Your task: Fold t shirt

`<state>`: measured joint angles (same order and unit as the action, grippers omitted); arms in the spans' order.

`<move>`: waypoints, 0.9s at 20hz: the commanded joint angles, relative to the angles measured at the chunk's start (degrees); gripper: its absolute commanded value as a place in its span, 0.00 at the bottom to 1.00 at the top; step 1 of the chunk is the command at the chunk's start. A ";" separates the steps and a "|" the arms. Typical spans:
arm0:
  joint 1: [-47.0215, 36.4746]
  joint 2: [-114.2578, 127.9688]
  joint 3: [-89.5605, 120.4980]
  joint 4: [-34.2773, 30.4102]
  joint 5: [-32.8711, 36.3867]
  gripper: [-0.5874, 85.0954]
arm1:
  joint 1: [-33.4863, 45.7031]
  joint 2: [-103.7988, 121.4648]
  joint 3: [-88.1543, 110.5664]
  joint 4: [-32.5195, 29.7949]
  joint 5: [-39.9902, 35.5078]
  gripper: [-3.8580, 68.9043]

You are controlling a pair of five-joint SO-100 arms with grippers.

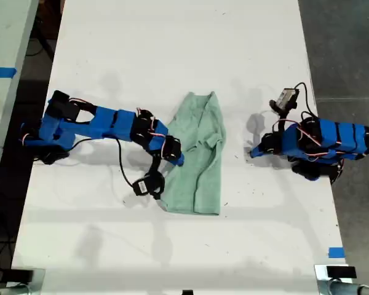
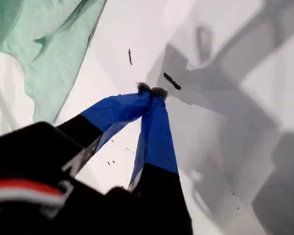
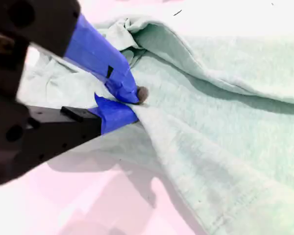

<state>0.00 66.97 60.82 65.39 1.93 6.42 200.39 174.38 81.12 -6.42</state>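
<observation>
One fold done; my second claw (image 3: 130, 100) pinches the shirt (image 1: 200, 157) edge, my first claw (image 2: 152, 90) closed, empty. Next: lift across.

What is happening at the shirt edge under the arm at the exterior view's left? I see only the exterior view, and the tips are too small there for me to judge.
Observer: The second wrist view shows both blue tips closed on a fold of the t shirt.
Operator: So my second gripper has cloth between its tips. And my first gripper?
Observer: In the first wrist view its tips meet with nothing between them.
Operator: Is anything under it?
Observer: Only bare table, with a small dark mark on it just beyond the tips.
</observation>
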 commanded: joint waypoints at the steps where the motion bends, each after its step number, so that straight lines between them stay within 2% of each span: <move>1: -2.29 -1.93 -3.87 -6.24 2.11 0.01 | -0.62 0.62 1.14 -0.26 -0.09 0.04; 5: -2.64 -6.06 -4.48 -13.18 5.54 0.01 | -0.62 0.62 1.14 -0.35 -0.26 0.04; 6: -2.46 -6.42 -4.48 -14.06 5.71 0.03 | -0.62 0.62 1.14 -0.35 -0.26 0.04; 7: -2.29 -6.59 -4.48 -14.77 5.98 0.12 | -0.62 0.62 1.14 -0.35 -0.35 0.04; 8: -2.20 -6.59 -4.48 -14.77 5.10 0.16 | -0.62 0.62 1.14 -0.35 -0.35 0.04; 11: -2.20 -6.50 -4.48 -14.41 5.36 0.19 | -0.62 0.62 1.14 -0.35 -0.35 0.04; 15: -2.11 -5.54 -4.66 -14.41 7.38 0.17 | -0.62 0.62 1.14 -0.35 -0.35 0.04; 16: -2.20 -5.19 -4.57 -13.36 8.00 0.08 | -0.62 0.62 1.14 -0.35 -0.35 0.04; 18: -2.37 -0.97 -3.52 -10.11 8.53 0.01 | -0.62 0.62 1.14 -0.35 -0.44 0.04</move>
<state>-1.76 59.24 60.82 53.79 9.40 6.42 200.39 174.38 81.12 -6.42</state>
